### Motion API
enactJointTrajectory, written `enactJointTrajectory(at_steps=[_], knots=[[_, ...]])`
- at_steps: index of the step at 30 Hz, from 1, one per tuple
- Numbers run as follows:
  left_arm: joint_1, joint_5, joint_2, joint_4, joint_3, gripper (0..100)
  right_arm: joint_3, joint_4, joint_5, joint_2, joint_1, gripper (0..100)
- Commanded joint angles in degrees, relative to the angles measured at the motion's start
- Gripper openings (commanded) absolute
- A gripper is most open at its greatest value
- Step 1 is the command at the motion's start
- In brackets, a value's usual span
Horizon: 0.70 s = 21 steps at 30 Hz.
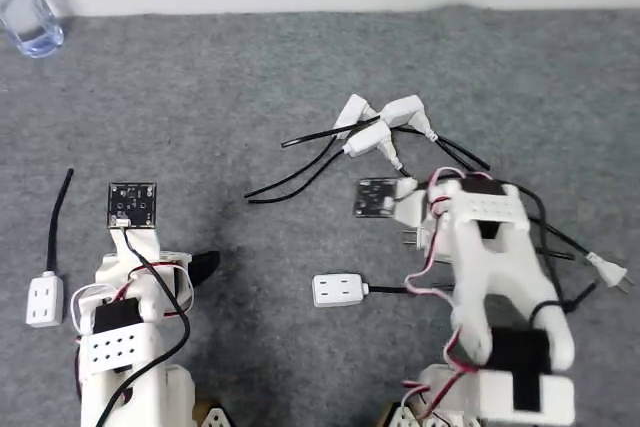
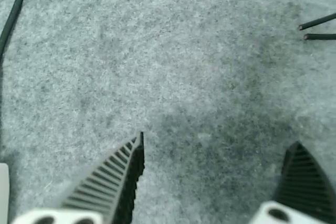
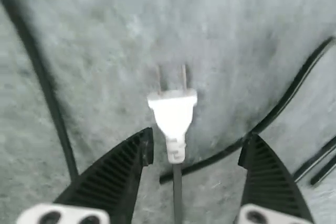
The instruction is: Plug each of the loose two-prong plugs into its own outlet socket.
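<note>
Plug (image 3: 172,111) is sitting right in the mouth of the right gripper (image 3: 200,135), whose jaws are partly open with nothing in them yet. From the right wrist, the plug lies just ahead of the fingertips. Its long axis is in line with the gripper's reach, prongs pointing away, cord running back between the jaws. It's flat on the carpet (image 1: 250,77), touching neither finger, and a bit closer to one than the other. So I'd guess it needs a small sideways nudge before closing, or it may get shoved instead of pinched.

Going outward, a black cord (image 3: 42,77) passes close beside the plug and could snag. The nearest outlet block (image 1: 337,290) is a white one toward the middle of the table, near the right arm and well apart from the left, so the right arm looks like the one for this pairing. Beyond that arm there's a bunch of white plugs (image 1: 375,127) with tangled cords, plus another loose plug (image 1: 608,272) out on the far side.

The left gripper (image 2: 218,140) is spread open, over bare carpet, with a second outlet block (image 1: 44,299) beside that arm. There's plenty of open carpet between the two arms to carry the plug across.
</note>
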Motion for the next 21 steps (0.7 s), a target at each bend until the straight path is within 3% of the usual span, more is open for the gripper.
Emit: enactJointTrajectory(at_steps=[1,9,16,21], knots=[[0.35,0.18,-0.44,-1.23,-0.31,39,-0.7,2.15,-3.6,-4.44,-4.0,26.3],[0.35,0.18,-0.44,-1.23,-0.31,39,-0.7,1.98,-5.01,-4.62,-4.97,26.3],[0.35,0.18,-0.44,-1.23,-0.31,39,-0.7,1.98,1.76,-1.45,-0.22,26.2],[0.35,0.18,-0.44,-1.32,-0.31,39,-6.68,2.86,2.2,7.34,-0.22,26.2]])
